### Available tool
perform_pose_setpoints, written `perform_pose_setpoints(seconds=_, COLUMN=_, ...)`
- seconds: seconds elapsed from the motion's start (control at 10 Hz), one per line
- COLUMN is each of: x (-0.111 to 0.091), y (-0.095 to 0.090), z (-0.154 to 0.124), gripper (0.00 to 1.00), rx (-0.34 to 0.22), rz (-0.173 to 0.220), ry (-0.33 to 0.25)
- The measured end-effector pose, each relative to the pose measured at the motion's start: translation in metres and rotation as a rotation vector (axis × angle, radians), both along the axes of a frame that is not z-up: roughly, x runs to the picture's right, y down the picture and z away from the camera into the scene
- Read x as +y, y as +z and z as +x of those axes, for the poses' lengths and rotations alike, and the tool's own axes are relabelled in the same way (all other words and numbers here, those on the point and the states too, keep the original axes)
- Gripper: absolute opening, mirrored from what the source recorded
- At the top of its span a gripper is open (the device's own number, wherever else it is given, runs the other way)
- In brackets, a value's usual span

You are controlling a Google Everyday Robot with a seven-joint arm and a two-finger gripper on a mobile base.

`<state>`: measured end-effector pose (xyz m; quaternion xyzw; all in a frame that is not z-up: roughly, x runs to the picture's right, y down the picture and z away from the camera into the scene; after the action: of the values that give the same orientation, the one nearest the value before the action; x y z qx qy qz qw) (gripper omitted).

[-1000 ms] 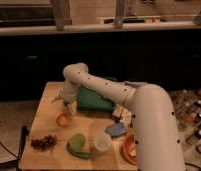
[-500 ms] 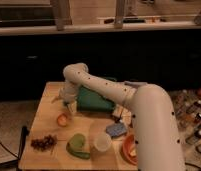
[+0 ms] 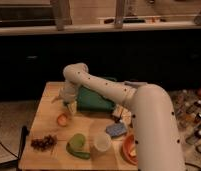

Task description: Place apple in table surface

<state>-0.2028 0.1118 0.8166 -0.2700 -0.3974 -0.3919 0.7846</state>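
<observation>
The apple, small, round and orange-red, rests on the light tan wooden table surface left of centre. My gripper hangs just above and slightly right of the apple, at the end of the white arm that reaches over from the right. It does not touch the apple.
A dark green tray lies right of the gripper. A dark grape bunch sits at front left, a green object and a pale cup at front centre, a blue item and an orange dish at right.
</observation>
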Motion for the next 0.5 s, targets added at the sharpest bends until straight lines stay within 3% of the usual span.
perform_pose_setpoints(seconds=0.5, x=0.0000, y=0.0000, z=0.0000, gripper=0.80, rx=0.000, rz=0.000, ry=0.000)
